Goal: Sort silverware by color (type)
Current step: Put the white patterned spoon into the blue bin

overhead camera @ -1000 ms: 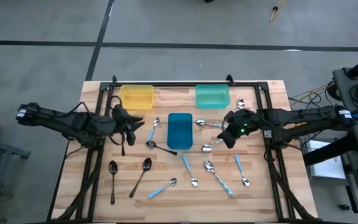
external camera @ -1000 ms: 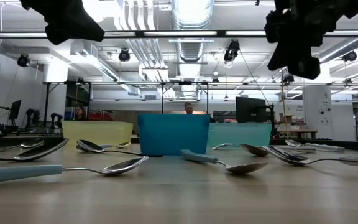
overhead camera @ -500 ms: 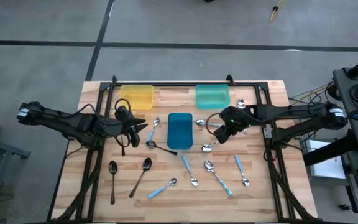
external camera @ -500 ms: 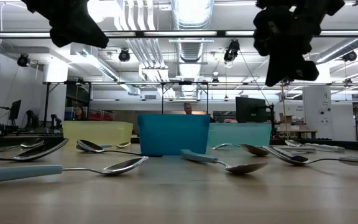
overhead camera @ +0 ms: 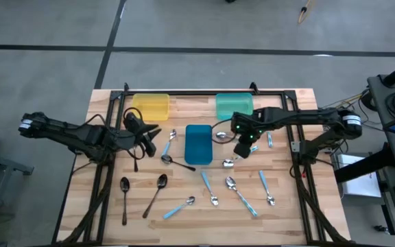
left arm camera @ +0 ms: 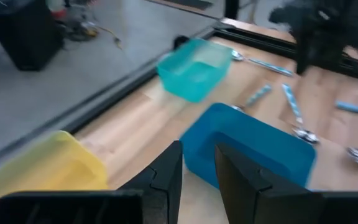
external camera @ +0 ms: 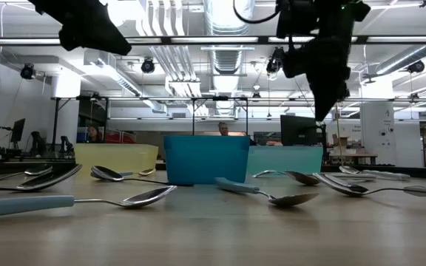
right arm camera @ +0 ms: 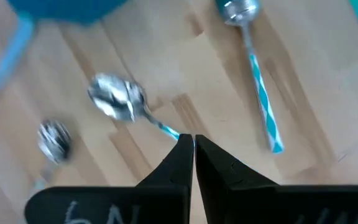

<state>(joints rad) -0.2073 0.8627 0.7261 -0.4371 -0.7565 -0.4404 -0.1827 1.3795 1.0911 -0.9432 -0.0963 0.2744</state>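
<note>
- Right gripper (overhead camera: 243,149): fingers pressed together, empty, above a blue-handled spoon (right arm camera: 129,107) just right of the blue tray (overhead camera: 198,144).
- Left gripper (overhead camera: 151,132): slightly parted, empty, near the yellow tray (overhead camera: 150,106).
- Remaining spoons scattered toward the bench (overhead camera: 286,199) front edge.

Setting: large open robotics lab or industrial workshop. Exposed ceiling ducts (external camera: 226,18) and strip lights (external camera: 198,40) overhead; grey concrete floor (overhead camera: 184,27) with taped lines. Wooden table (overhead camera: 184,226) fitted with a black metal frame (overhead camera: 204,92). Background benches carry monitors (external camera: 298,131) and equipment; a person (external camera: 224,128) sits beyond the table. Cables (overhead camera: 334,106) trail beside the rig.
</note>
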